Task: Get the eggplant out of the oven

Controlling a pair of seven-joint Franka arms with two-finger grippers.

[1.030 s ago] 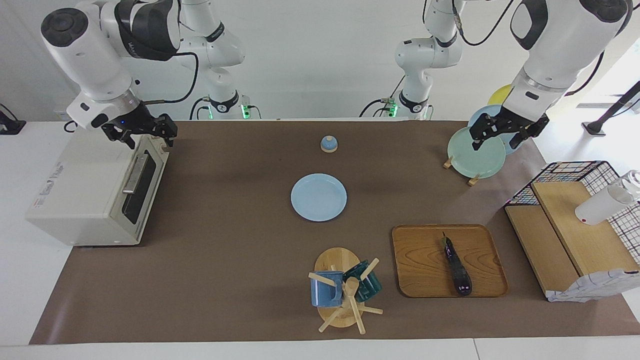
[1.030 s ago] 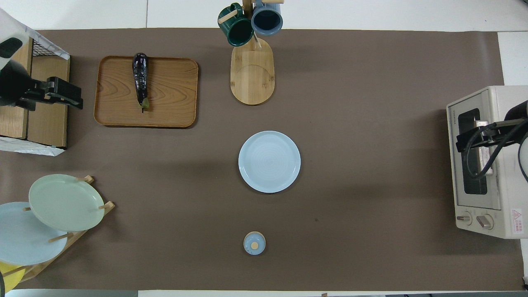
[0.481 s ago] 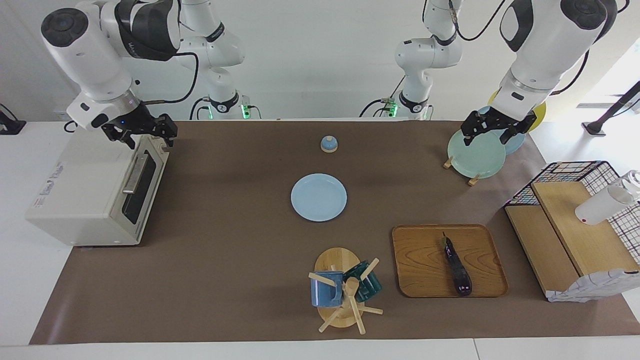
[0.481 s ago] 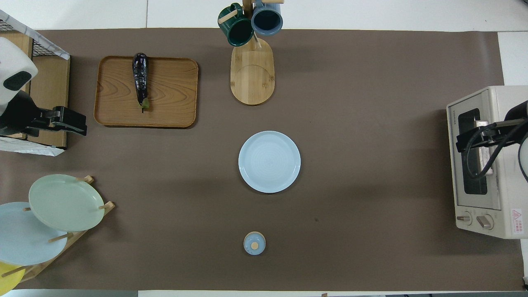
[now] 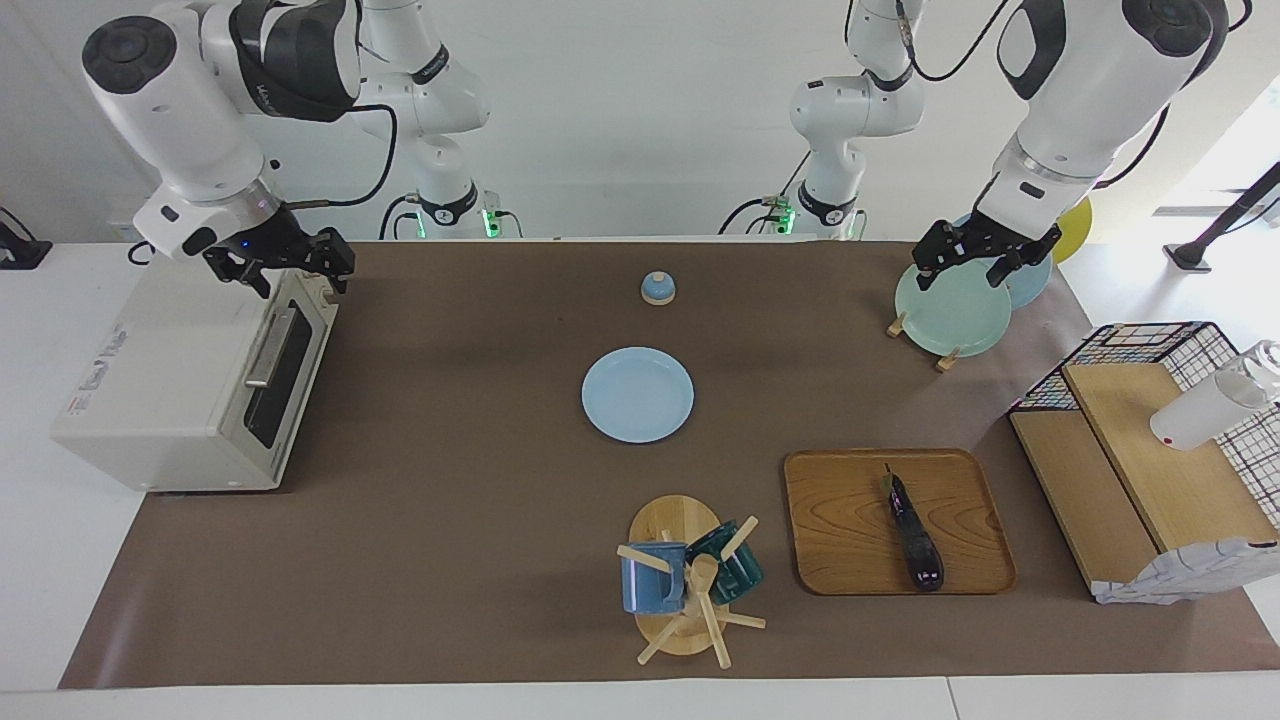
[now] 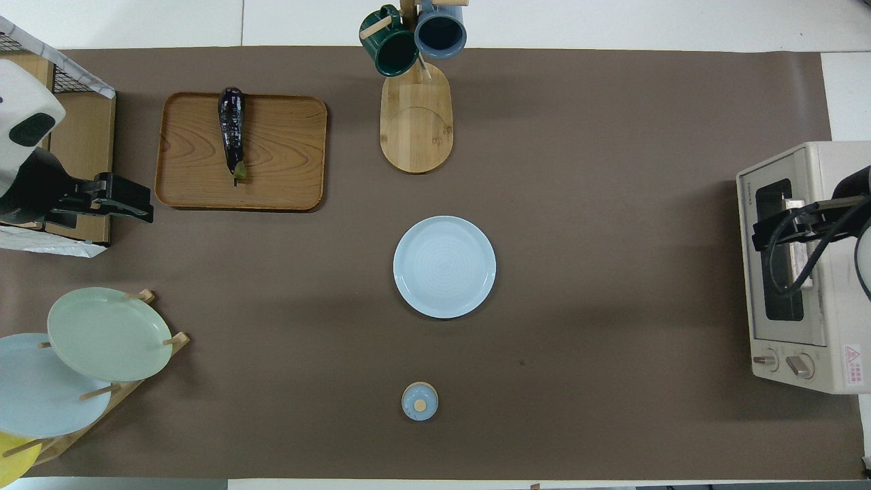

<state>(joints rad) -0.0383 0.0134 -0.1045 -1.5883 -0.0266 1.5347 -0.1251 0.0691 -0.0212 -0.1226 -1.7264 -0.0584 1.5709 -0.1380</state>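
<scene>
The eggplant (image 5: 912, 535) lies crosswise on a wooden tray (image 5: 850, 520), also in the overhead view (image 6: 231, 133). The cream oven (image 5: 160, 390) stands at the right arm's end of the table with its dark glass door shut; it also shows in the overhead view (image 6: 837, 272). My right gripper (image 5: 298, 280) is open and empty, just above the oven's top front edge by the door handle. My left gripper (image 5: 962, 272) is open and empty, raised; from above (image 6: 148, 209) it is over the mat beside the tray.
A pale blue plate (image 5: 638, 394) lies mid-table, with a small blue lid (image 5: 657, 288) nearer the robots. A mug tree (image 5: 690, 585) stands beside the tray. A plate rack (image 5: 950, 315) and a wire-and-wood shelf (image 5: 1150, 450) are at the left arm's end.
My left gripper has moved back toward the robots and a little toward the table's middle, off the wooden shelf. The right arm, oven and eggplant have not moved.
</scene>
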